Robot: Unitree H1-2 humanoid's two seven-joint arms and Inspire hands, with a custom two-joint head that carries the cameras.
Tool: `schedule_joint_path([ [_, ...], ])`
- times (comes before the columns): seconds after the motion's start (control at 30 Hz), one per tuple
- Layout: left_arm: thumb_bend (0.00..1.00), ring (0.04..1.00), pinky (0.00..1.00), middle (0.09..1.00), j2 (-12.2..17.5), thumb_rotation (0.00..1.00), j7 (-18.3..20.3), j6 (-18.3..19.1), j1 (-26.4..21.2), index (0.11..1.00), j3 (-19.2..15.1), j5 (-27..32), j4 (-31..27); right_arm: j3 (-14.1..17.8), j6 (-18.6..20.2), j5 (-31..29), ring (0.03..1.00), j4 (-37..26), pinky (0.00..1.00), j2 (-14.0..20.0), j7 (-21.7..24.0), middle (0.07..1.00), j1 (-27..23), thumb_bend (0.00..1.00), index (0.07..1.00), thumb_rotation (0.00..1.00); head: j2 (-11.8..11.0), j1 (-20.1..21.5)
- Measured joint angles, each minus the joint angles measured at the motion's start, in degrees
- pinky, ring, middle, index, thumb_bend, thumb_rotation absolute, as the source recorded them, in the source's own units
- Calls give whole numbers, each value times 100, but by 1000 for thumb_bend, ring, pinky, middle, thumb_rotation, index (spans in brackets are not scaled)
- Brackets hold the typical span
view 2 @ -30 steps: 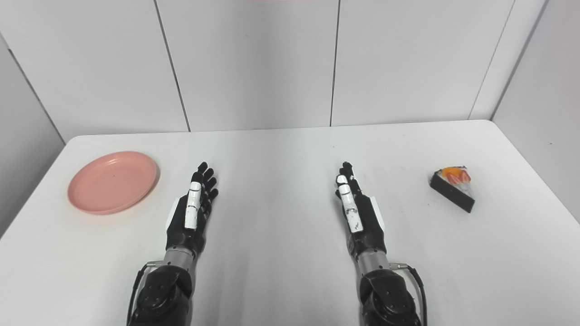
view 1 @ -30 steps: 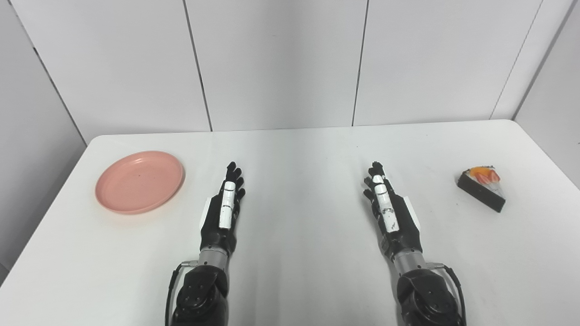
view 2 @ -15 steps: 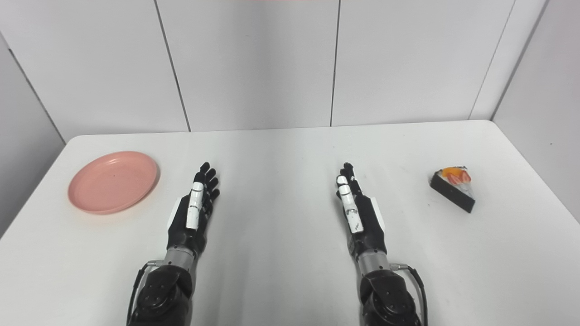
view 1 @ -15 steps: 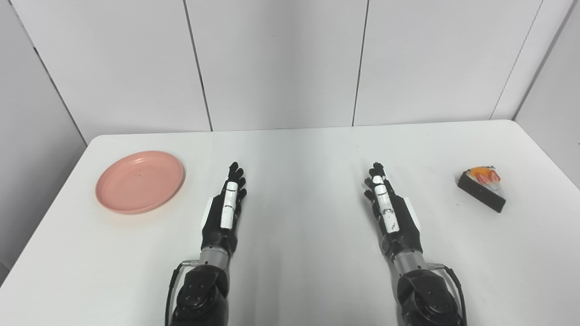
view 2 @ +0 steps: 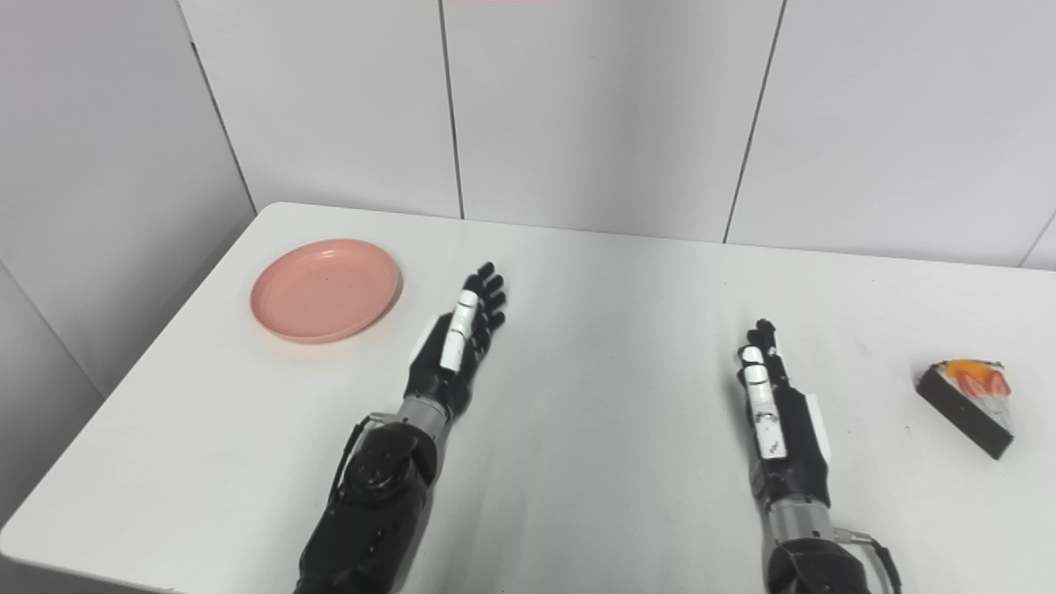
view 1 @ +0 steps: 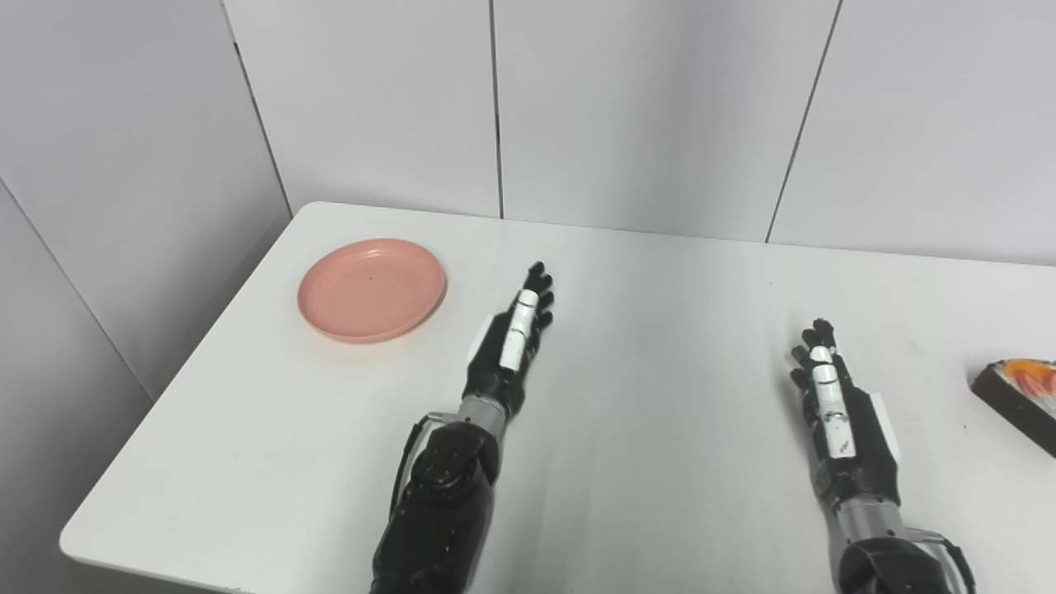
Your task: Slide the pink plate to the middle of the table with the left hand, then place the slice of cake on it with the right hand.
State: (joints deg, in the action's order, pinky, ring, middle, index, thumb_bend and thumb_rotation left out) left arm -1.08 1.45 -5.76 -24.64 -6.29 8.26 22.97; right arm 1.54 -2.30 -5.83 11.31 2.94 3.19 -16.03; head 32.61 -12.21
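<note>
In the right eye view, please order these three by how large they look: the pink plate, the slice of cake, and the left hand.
1. pink plate, the widest shape.
2. left hand, long but narrower; it is nearer the camera, so this ranking is a little unsure.
3. slice of cake, clearly the smallest.

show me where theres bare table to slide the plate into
Widest bare patch: the white table between the left hand and right hand. Narrower strips separate the round pink plate from the left hand, and the right hand from the dark fruit-topped cake slice. Nowhere is crowded.
</note>
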Motion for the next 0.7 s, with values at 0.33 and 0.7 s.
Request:
schedule_joint_path([
  [0.33,685,801,818,806,216,1000,-528,-302,-340,804,-706,182,-20,5,-44,-40,998,42,1000,44,138,1000,-15,573,1000,931,-79,-158],
  [0.7,659,690,650,702,659,1000,-1351,-877,-792,700,-1452,204,471,6,-44,-50,995,46,1000,111,254,1000,-11,547,1000,928,-97,-185],
])
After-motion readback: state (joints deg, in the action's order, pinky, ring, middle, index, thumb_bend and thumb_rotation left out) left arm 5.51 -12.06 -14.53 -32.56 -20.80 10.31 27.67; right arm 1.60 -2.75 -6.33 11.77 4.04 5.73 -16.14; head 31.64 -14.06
